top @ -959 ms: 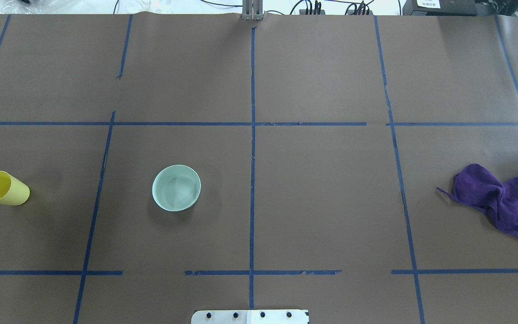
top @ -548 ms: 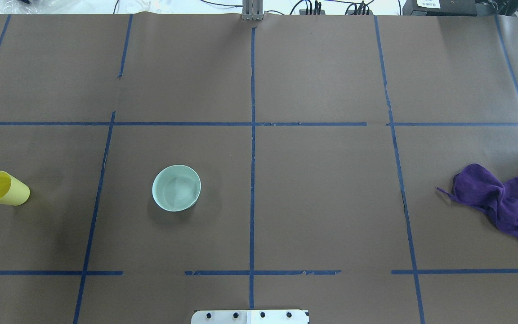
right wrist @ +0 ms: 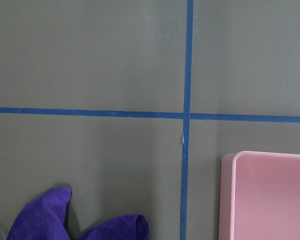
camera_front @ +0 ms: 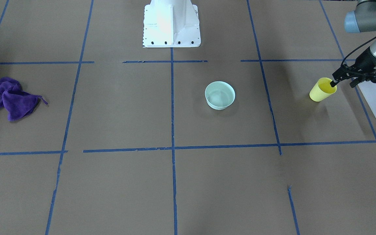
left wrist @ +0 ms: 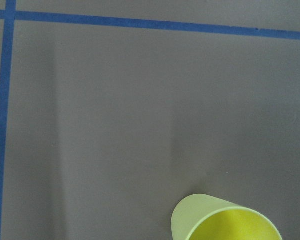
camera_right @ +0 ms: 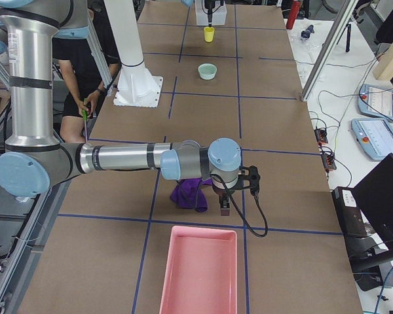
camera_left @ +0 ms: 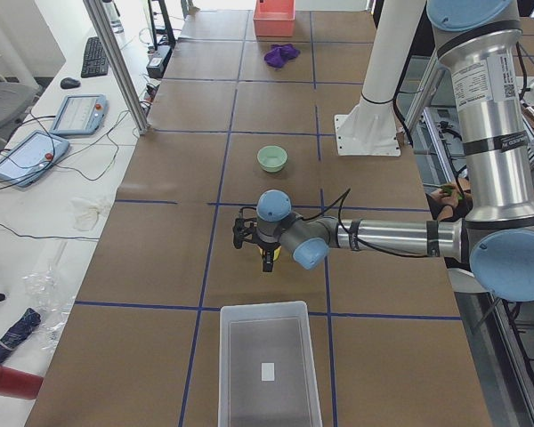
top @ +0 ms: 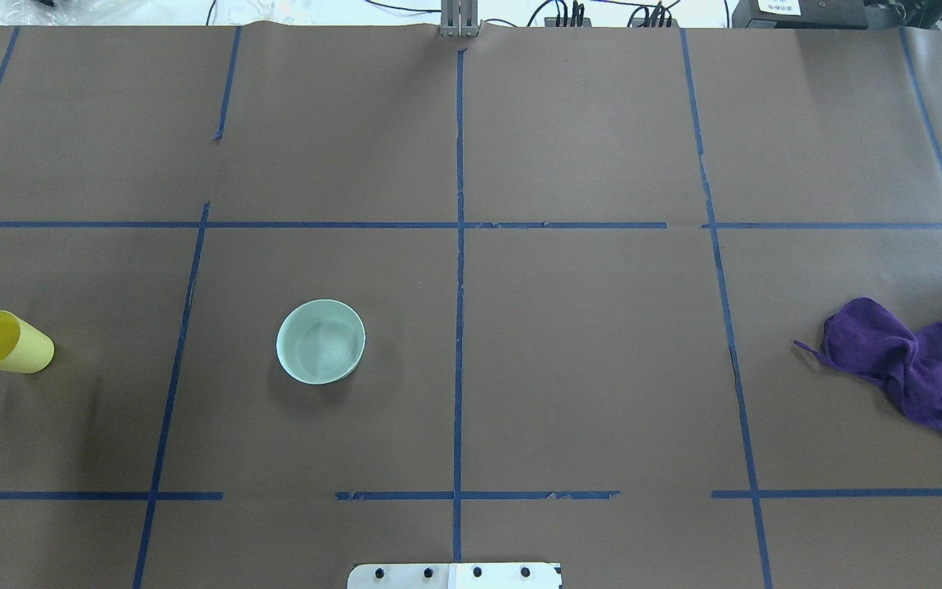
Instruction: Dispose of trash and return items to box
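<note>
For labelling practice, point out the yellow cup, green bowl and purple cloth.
yellow cup (top: 29,353), overhead view, its side wall.
green bowl (top: 320,343), overhead view, its inner floor.
purple cloth (top: 900,360), overhead view, its crumpled middle.

No word, brand or number can be read in any view. In the overhead view a white label (top: 778,6) sits on a black device (top: 814,13) behind the far table edge, but its print is too small. In the left side view the left arm (camera_left: 494,151) carries a sticker (camera_left: 507,84) with tiny, blurred print. A small white tag (camera_left: 261,371) shows at the bottom of the box (camera_left: 265,306); no writing can be seen on it.
</note>
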